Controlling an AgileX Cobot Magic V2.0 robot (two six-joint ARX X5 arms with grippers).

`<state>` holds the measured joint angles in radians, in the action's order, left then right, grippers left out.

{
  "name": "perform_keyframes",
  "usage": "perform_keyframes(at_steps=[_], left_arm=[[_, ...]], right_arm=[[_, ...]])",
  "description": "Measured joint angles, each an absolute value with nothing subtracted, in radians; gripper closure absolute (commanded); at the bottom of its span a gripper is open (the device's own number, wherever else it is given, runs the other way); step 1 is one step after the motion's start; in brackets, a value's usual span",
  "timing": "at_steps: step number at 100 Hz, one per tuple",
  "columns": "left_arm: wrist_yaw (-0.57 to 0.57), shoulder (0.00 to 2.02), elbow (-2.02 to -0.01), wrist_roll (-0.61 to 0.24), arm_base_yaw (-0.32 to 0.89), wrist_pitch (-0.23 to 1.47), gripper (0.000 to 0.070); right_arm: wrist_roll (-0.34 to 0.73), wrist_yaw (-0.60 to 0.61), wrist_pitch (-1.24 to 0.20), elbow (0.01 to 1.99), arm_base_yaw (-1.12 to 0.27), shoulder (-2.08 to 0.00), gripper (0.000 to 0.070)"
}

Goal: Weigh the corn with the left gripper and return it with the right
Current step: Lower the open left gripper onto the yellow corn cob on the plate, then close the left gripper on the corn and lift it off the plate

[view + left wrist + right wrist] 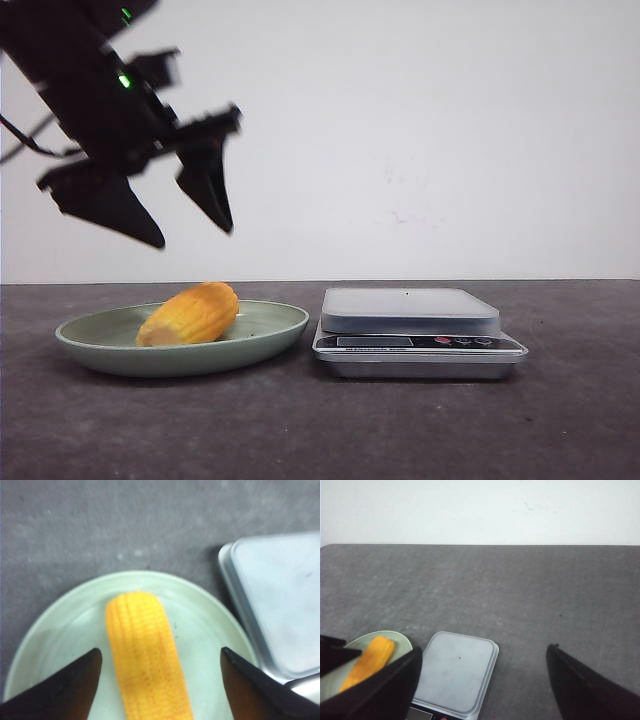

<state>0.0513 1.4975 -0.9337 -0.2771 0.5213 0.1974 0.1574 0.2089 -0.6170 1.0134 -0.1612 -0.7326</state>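
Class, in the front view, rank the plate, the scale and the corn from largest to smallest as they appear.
1. Plate, widest.
2. Scale, slightly narrower than the plate but taller, so these two are close.
3. Corn, clearly smallest.

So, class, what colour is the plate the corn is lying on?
Pale green; the plate under the corn shows best in the left wrist view.

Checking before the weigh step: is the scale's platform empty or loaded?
Empty. The scale platform is bare; the corn lies on the green plate beside it.
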Motion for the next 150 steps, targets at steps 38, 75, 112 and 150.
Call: perform_keyframes(at_steps=[38,75,112,150], left_arm=[[0.122,1.638,-0.934,-0.301,0.573,0.201,0.0275],[0.132,1.640,-0.934,-0.311,0.575,0.197,0.0690],[0.134,1.478,-1.103,-0.309,0.673,0.253,0.0690],[0.186,1.798,-1.434,-0.396,0.829,0.262,0.0690]], right_arm=[[0.157,0.209,-0.617,1.013,-0.161,-0.733,0.0202],[0.157,0.207,-0.617,1.013,-0.161,-0.733,0.0203],[0.157,0.207,-0.608,1.013,-0.161,-0.733,0.0203],[0.157,0.208,-0.595,1.013,-0.161,-0.733,0.0202]])
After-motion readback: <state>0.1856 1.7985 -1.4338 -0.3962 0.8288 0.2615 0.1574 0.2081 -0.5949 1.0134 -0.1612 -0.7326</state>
